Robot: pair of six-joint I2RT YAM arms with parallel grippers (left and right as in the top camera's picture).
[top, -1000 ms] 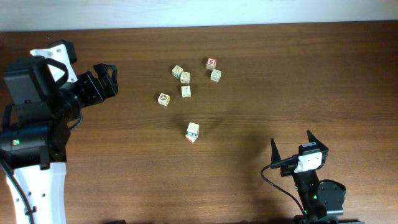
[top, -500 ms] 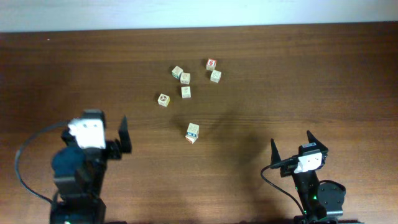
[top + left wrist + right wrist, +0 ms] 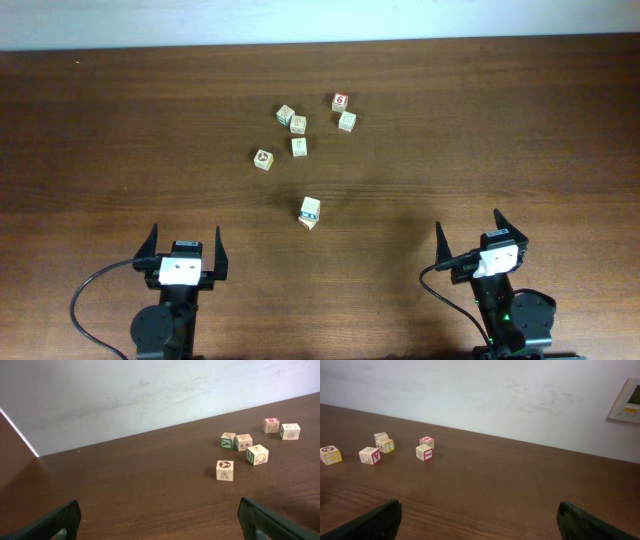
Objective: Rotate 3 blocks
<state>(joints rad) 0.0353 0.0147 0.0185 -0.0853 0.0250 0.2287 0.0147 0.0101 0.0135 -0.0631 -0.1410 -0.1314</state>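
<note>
Evenly and fairly brightly lit from above, without hard glare on the desk [image 3: 500, 120]. Throws only short, soft shadows beside the blocks [image 3: 299, 146]. Stays sharp overhead, though the tiny prints cannot be read. Softens and darkens the fingers [image 3: 55, 522] at the bottom corners of both wrist views, out of focus. Leaves the pale wall [image 3: 125, 395] slightly washed out, with a mild sheen along the desk's far edge.

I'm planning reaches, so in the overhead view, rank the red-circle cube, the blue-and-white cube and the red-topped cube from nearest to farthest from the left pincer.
1. Red-circle cube: ahead and right of the left pincer, narrowly nearest.
2. Blue-and-white cube: off to its right, mid-table.
3. Red-topped cube: farthest back, to the right.
</note>
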